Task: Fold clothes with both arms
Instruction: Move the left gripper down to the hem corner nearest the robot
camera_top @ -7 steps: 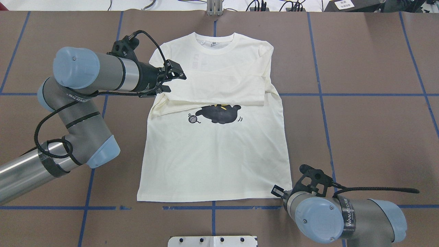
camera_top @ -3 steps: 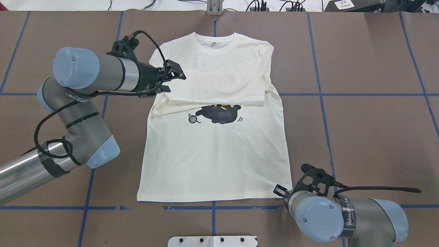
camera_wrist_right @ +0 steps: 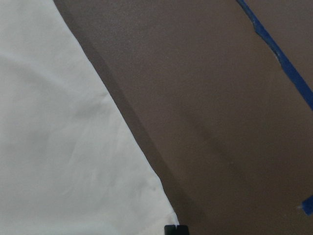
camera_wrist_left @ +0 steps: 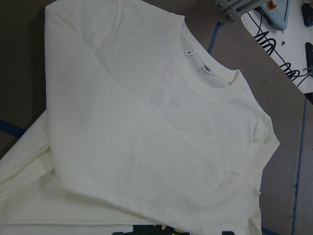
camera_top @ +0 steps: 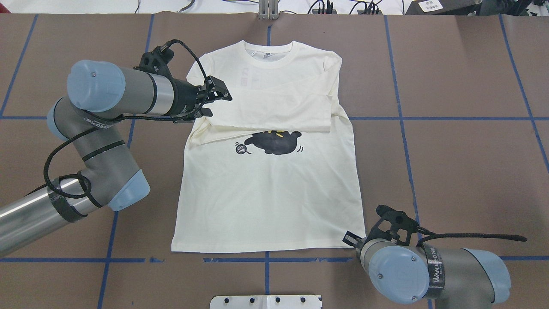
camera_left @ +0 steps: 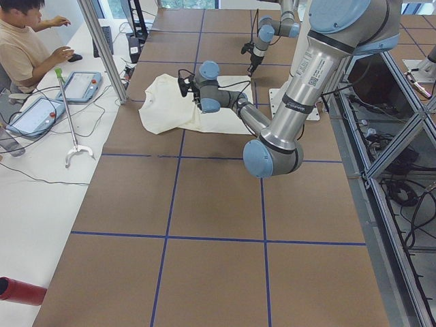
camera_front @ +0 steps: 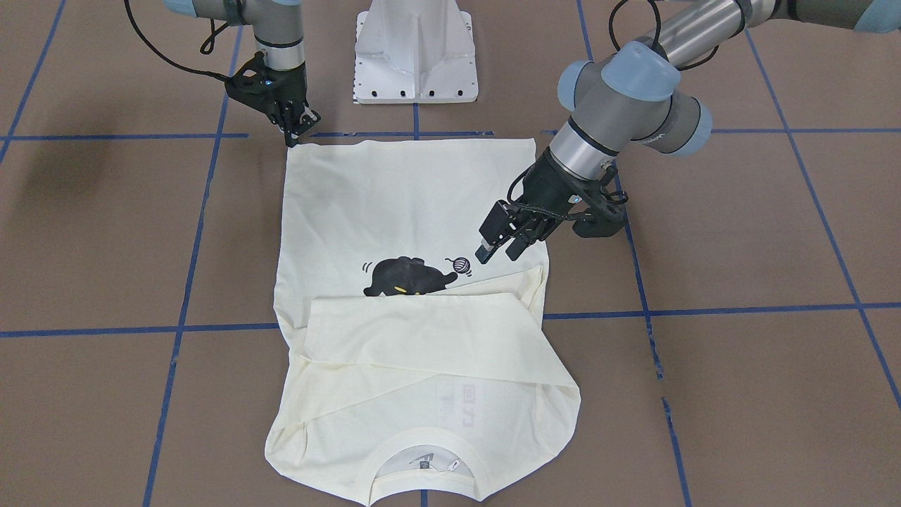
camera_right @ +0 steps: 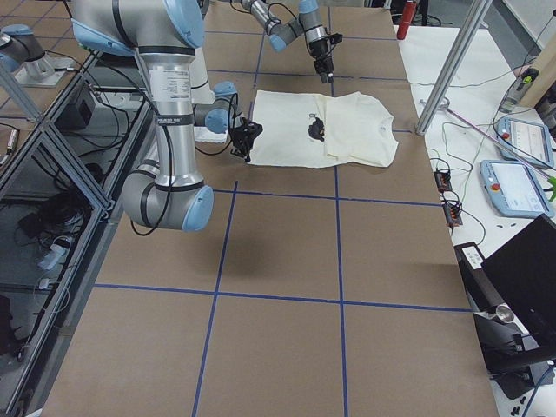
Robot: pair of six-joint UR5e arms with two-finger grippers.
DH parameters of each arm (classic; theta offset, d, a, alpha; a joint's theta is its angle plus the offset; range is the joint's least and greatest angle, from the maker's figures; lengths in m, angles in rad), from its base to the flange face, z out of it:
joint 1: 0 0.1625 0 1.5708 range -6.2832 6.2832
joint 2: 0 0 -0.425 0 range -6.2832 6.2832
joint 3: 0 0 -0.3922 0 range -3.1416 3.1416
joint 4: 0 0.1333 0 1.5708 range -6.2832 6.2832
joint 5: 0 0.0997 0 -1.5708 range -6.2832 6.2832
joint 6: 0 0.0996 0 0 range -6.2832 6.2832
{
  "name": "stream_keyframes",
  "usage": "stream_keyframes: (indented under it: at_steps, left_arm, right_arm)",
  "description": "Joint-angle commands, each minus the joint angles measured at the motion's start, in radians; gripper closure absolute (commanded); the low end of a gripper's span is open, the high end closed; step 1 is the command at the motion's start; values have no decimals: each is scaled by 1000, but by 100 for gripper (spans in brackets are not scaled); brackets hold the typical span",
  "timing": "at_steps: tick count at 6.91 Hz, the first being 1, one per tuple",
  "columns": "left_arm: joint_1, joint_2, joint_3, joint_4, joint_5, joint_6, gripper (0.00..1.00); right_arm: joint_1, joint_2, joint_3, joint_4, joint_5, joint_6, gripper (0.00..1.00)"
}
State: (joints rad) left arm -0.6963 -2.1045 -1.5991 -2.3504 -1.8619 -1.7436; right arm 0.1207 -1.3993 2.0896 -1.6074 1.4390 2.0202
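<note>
On the brown counter (camera_top: 450, 171), marked off with blue tape lines (camera_top: 450, 118), the cream long-sleeved T-shirt (camera_top: 270, 197) lies flat with its printed side up. Its round collar (camera_top: 268, 60) is on the side far from the robot and its hem is toward the white pedestal base (camera_front: 415, 53). Both sleeves (camera_top: 283, 107) are folded across the chest, one over the other. Their lower edge covers the top of the black cat print (camera_top: 274, 143), while the small yarn ball (camera_top: 241, 149) beside the cat shows in full.

The left hand (camera_front: 498, 252) hangs over the shirt's side edge near the folded sleeves, well above the cloth. Its two fingers are apart with nothing between them. Its wrist camera looks down on the collar and the crossed sleeves.

The right hand (camera_front: 294, 135) points down at the hem corner on the robot's right, its tip at or just beside the corner of the cloth. In the overhead view the wrist hides most of it. Its wrist camera shows only a black fingertip (camera_wrist_right: 170, 231) at the lower edge, next to the corner. Its fingers are together, but I cannot tell whether they touch the cloth.

Across the counter from the robot, toward its right, a person (camera_left: 24, 48) sits by a white side surface carrying two control tablets (camera_left: 82, 85).
</note>
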Motion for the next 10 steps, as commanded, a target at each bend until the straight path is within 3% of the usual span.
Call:
stream_keyframes:
  at_steps: [1, 3, 5, 7, 10]
  left_arm:
    - [23, 17, -68, 149, 19, -8, 27]
    - [124, 46, -186, 384, 99, -10, 28]
    - [246, 162, -396, 627, 191, -16, 28]
    - [326, 216, -415, 741, 205, -103, 32]
    - [435, 294, -423, 760, 204, -230, 37]
  right_arm:
    - [10, -6, 51, -2, 9, -6, 100]
    - [14, -1, 93, -2, 29, -8, 100]
    - [33, -10, 118, 0, 50, -8, 100]
    - [37, -12, 132, -2, 50, -8, 100]
    - [39, -12, 130, -3, 49, -8, 100]
